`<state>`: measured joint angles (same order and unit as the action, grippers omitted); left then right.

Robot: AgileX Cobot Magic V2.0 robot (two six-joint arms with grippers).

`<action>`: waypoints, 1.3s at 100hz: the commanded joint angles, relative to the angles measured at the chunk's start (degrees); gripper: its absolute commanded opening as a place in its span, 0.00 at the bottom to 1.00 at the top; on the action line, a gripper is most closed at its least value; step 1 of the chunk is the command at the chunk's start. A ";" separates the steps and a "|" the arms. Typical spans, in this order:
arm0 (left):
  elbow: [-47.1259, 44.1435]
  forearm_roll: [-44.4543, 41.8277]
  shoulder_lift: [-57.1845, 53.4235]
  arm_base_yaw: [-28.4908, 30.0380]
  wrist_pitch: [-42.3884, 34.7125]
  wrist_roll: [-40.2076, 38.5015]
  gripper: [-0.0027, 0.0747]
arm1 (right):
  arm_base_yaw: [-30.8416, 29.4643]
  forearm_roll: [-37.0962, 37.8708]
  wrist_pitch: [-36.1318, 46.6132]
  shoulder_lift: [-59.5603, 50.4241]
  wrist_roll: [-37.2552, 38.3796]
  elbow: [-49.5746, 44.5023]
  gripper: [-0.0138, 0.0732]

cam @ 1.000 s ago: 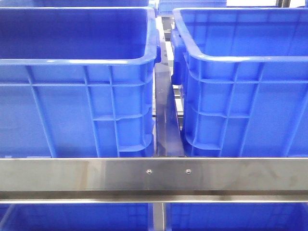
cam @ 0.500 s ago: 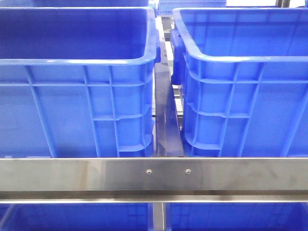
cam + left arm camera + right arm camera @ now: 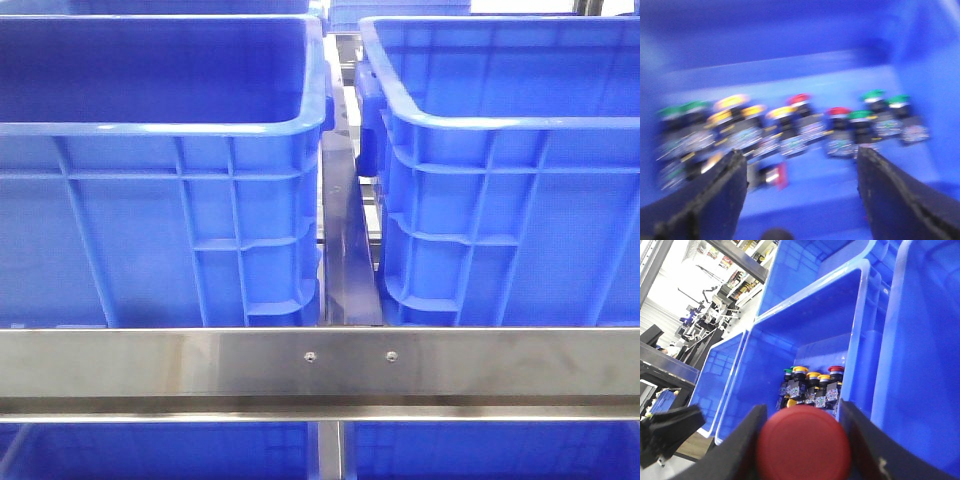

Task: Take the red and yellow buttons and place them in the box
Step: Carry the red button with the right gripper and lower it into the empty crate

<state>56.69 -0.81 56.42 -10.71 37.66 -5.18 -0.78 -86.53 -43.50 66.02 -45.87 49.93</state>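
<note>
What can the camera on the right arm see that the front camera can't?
Only the right wrist view shows the right pincer shut on a red button, plus a cluster of buttons inside a blue crate. Only the front view shows two crates from outside, the left crate and right crate, behind a steel rail. Both show blue crates.

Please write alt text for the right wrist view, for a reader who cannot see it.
The right gripper holds a red button between its fingers, above a blue crate containing a cluster of push buttons with yellow, red and green caps.
</note>
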 commanded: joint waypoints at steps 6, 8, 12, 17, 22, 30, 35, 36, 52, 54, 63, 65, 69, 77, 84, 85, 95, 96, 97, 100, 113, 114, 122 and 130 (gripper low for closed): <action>-4.06 0.81 -8.31 3.16 -5.20 -0.64 0.61 | -0.29 -3.05 0.43 -1.63 -0.66 2.26 0.30; -4.86 0.81 -9.49 3.46 -5.30 -0.64 0.61 | -0.29 -3.04 0.55 -1.63 -0.66 2.26 0.30; -6.42 0.81 -11.36 3.73 -5.76 -0.64 0.60 | -0.29 -3.04 0.75 -1.63 -0.66 2.26 0.30; -7.99 0.81 -14.23 3.86 -6.37 -0.64 0.59 | -0.29 -2.98 0.95 -1.63 -0.68 2.26 0.30; -9.30 0.81 -16.46 3.86 -6.81 -0.64 0.56 | -0.29 -2.98 1.23 -1.63 -1.03 2.26 0.30; -10.79 0.81 -19.35 3.86 -7.18 -0.64 0.47 | -0.29 -2.98 2.05 -1.63 -1.72 2.26 0.30; -11.24 0.81 -20.68 3.86 -7.42 -0.53 0.39 | -0.29 -2.98 3.06 -1.63 -2.39 2.26 0.30; -11.24 0.48 -20.99 3.86 -7.42 -0.53 0.38 | -0.29 -2.98 3.23 -1.63 -2.52 2.26 0.30; -11.34 0.34 -22.30 3.86 -7.42 -0.19 0.08 | -0.29 -2.98 9.35 -1.63 -7.42 2.42 0.30; -11.34 0.34 -22.30 3.86 -7.42 -0.19 0.03 | -0.29 -2.98 10.44 -1.63 -8.44 2.59 0.30; -11.47 0.34 -22.30 3.86 -7.42 -0.19 0.01 | -0.29 -3.10 16.02 -1.52 -13.65 3.28 0.30; -11.47 0.34 -22.30 3.86 -7.42 -0.19 0.01 | -0.29 -3.10 17.45 -1.45 -14.98 3.50 0.30; -11.47 0.34 -22.30 3.86 -7.42 -0.19 0.01 | -0.29 -3.10 20.30 -1.32 -17.24 3.96 0.30; -11.47 0.34 -22.30 3.86 -7.42 -0.19 0.01 | -0.29 -3.19 24.68 -0.43 -22.84 4.77 0.30; -11.47 0.34 -22.30 3.86 -7.52 -0.19 0.01 | -0.17 -3.25 27.22 1.05 -27.36 5.80 0.30; -11.47 0.34 -22.30 3.86 -7.55 -0.19 0.01 | -0.10 -3.25 27.39 1.42 -27.80 6.04 0.30; -11.47 0.34 -22.30 3.86 -7.79 -0.19 0.01 | 0.51 -3.49 29.89 4.79 -33.11 7.71 0.30; -11.47 0.34 -22.30 3.86 -7.79 -0.19 0.01 | 0.63 -3.56 30.11 5.06 -33.40 7.96 0.30; -11.47 0.34 -22.30 3.86 -7.79 -0.19 0.01 | 0.70 -3.56 30.48 5.62 -33.70 8.07 0.30; -11.47 0.34 -22.30 3.86 -7.79 -0.19 0.01 | 1.12 -3.61 31.45 6.77 -35.04 8.55 0.30; -11.47 0.34 -22.30 3.86 -7.88 -0.19 0.01 | 2.90 -3.61 35.39 12.42 -40.03 11.00 0.30; -11.47 0.34 -22.30 3.86 -7.88 -0.19 0.01 | 3.09 -3.61 35.65 13.08 -40.49 11.13 0.30; -11.47 0.34 -22.30 3.86 -7.88 -0.19 0.01 | 3.96 -3.61 35.90 16.61 -43.16 13.00 0.30; -11.47 0.34 -22.30 3.86 -7.88 -0.19 0.01 | 4.54 -3.61 36.28 20.31 -45.33 15.01 0.30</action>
<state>43.64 -0.50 34.12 -6.92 34.61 -5.18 3.14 -88.96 -7.74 85.23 -87.82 60.98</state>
